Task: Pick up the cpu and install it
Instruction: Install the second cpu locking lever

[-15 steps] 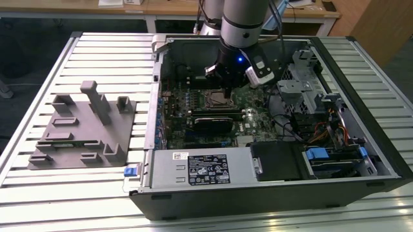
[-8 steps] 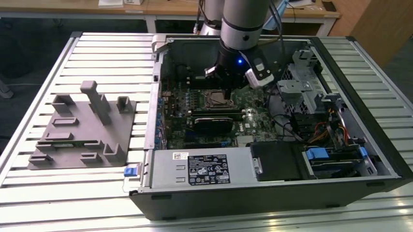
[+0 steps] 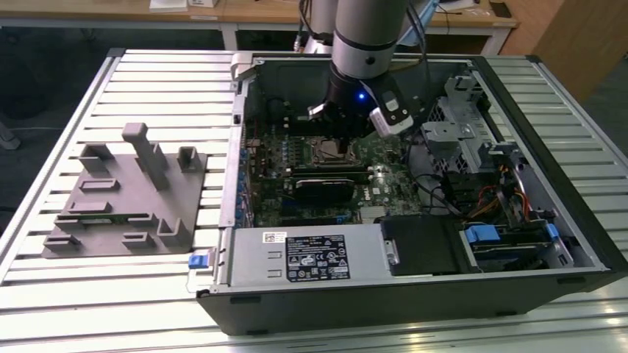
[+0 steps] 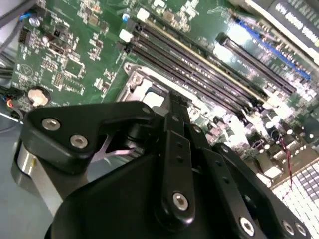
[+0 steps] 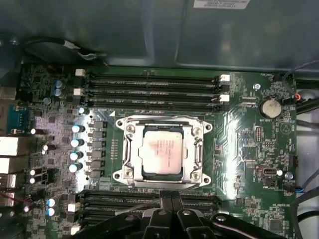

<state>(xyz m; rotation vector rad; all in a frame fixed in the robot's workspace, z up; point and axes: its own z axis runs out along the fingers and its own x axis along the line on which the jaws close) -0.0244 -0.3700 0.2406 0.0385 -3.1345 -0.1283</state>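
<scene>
The cpu [image 5: 162, 152], a small square chip with a silvery top, lies flat inside the metal-rimmed socket frame [image 5: 163, 151] on the green motherboard [image 5: 254, 134]. In the exterior view my gripper [image 3: 342, 134] hangs inside the open computer case, just above the socket [image 3: 332, 151]. In both wrist views its two black fingers [image 5: 172, 199] sit pressed together, shut, with nothing between them. They are off the socket's edge, over the memory slots, and do not touch the chip. The linkage [image 4: 172, 149] hides much of the socket in the second wrist view.
The open case [image 3: 549, 243] lies on a slatted metal table [image 3: 549, 81]. A long grey box with a white label [image 3: 304, 254] lines the near side. Drive bays and cables [image 3: 490, 169] fill the exterior view's right. A grey plastic fixture [image 3: 128, 195] stands on the exterior view's left.
</scene>
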